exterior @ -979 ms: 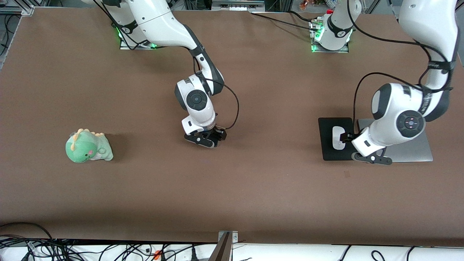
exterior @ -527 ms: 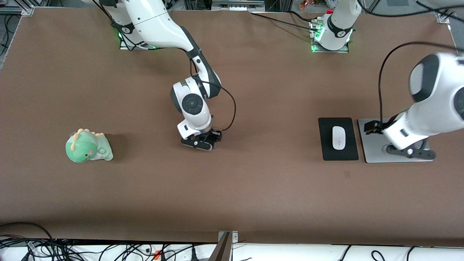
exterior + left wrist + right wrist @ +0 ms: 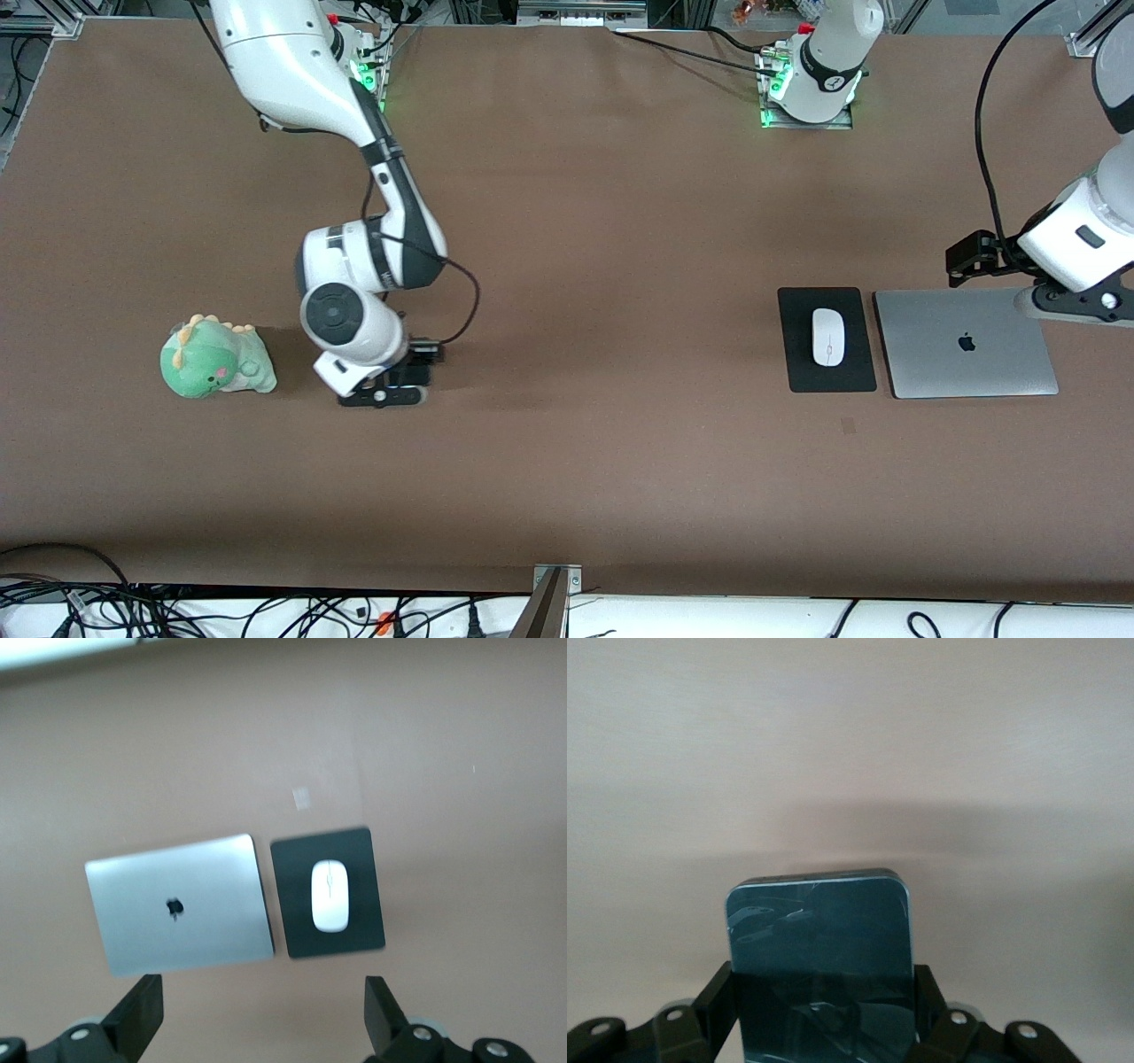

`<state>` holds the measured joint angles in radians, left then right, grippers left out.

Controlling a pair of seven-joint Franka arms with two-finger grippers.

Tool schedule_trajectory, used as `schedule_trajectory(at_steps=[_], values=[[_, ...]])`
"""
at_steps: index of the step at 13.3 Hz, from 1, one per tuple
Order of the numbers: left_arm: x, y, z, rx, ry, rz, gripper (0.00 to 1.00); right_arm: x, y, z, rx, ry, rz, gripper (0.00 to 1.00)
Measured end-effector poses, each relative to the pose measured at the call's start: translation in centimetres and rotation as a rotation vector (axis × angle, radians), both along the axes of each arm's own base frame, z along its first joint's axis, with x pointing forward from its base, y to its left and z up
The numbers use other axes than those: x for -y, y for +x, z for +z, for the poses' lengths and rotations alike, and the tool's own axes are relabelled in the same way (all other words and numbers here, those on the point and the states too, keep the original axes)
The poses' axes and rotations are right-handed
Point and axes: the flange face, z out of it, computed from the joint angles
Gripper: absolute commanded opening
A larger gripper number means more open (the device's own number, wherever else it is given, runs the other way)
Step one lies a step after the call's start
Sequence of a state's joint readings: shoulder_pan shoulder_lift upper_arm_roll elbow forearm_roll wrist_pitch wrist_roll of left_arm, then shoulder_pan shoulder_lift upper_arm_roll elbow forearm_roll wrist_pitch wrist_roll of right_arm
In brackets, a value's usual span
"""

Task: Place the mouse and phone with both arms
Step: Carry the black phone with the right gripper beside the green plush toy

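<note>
The white mouse (image 3: 827, 337) lies on a black mouse pad (image 3: 802, 372) toward the left arm's end of the table. It also shows in the left wrist view (image 3: 330, 896). My left gripper (image 3: 1067, 303) is open and empty, high over the laptop's edge; its fingers (image 3: 142, 1014) stand wide apart. My right gripper (image 3: 385, 392) is low over the table beside the green plush. It is shut on the black phone (image 3: 819, 939), held by its two sides. The phone is hidden in the front view.
A green dinosaur plush (image 3: 215, 358) sits toward the right arm's end of the table, close to my right gripper. A closed silver laptop (image 3: 966, 341) lies beside the mouse pad and also shows in the left wrist view (image 3: 177, 904).
My left gripper left the mouse on the pad, then rose and drew off past the laptop. My right arm swung with the phone from the table's middle toward the plush.
</note>
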<state>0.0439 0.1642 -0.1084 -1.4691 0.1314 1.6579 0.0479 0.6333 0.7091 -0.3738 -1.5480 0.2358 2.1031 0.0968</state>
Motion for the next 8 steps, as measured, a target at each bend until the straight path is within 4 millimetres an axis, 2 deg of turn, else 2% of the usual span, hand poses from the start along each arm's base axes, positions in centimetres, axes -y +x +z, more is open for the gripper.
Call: schedule_trajectory(at_steps=[3,5,7,8], values=[[-0.8,-2.7,-0.3,0.042,-0.038,0.009,1.0,6.7,0.1,-1.3,-0.05,0.034,0.036,0.38],[-0.6,-3.7,-0.2,0.045,-0.065,0.01,1.0,10.2,-0.1,-2.3,-0.061,0.06,0.056,0.39],[-0.4,-3.7,-0.3,0.047,-0.071,0.009,1.0,12.7,-0.5,-3.6,-0.052,0.066,0.065,0.39],[-0.4,-3.7,-0.4,0.045,-0.071,0.01,1.0,13.3,-0.7,-4.2,-0.052,0.072,0.059,0.39]])
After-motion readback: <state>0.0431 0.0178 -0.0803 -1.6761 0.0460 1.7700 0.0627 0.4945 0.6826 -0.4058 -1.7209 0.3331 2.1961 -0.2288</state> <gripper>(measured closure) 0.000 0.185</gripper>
